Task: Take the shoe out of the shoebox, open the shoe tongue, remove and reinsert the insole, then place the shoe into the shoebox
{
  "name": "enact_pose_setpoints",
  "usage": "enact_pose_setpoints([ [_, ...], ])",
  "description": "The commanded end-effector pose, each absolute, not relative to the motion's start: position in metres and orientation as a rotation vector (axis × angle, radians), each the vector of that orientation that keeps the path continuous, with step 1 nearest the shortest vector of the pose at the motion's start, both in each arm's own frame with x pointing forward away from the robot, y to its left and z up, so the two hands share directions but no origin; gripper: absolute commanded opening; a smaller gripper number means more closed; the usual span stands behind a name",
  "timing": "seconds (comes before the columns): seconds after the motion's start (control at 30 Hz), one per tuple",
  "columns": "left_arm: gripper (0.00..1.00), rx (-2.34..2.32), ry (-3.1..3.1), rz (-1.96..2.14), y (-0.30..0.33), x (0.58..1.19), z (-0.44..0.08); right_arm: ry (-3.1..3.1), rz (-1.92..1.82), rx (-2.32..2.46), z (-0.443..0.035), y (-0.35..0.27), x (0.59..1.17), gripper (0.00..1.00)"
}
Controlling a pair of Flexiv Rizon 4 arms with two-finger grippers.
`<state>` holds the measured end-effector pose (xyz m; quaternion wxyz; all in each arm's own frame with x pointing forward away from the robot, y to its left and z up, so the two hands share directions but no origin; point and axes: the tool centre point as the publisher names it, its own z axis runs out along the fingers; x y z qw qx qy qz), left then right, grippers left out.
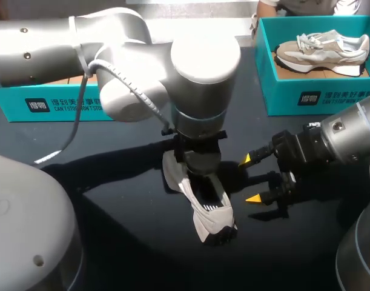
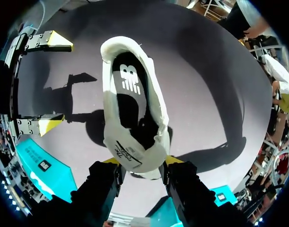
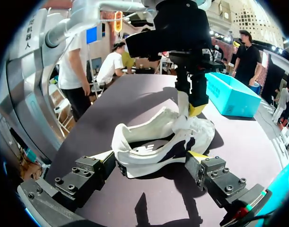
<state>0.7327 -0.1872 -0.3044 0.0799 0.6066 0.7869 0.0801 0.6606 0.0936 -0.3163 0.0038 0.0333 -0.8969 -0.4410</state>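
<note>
Strong overhead light washes the left arm's (image 1: 203, 57) silver shell almost white at the upper centre of the head view. The left arm's cable has a pale sunlit end at left, and hard-edged shadows lie beside the shoe (image 2: 130, 118).

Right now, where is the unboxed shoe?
Head view: the shoe lies at the table centre, one end in the left claw, open right claw at its right.

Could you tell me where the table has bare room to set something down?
Bare table lies left of the shoe, between it and the left shoebox, and along the near edge. It is crowded at the middle, where the left gripper holds the shoe and the right gripper, fingers open, sits beside it.
</note>
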Motion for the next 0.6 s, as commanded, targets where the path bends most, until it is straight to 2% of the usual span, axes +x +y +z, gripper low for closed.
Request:
enact_pose_setpoints([
  [0.03,0.45,1.802,2.347,0.231,-0.189,0.727,-0.308,-2.816,-1.376,0.101,-0.317,0.096,0.660,1.00],
  [0.6,0.45,1.779,2.396,0.119,-0.216,0.704,-0.333,-2.816,-1.376,0.101,-0.317,0.096,0.660,1.00],
])
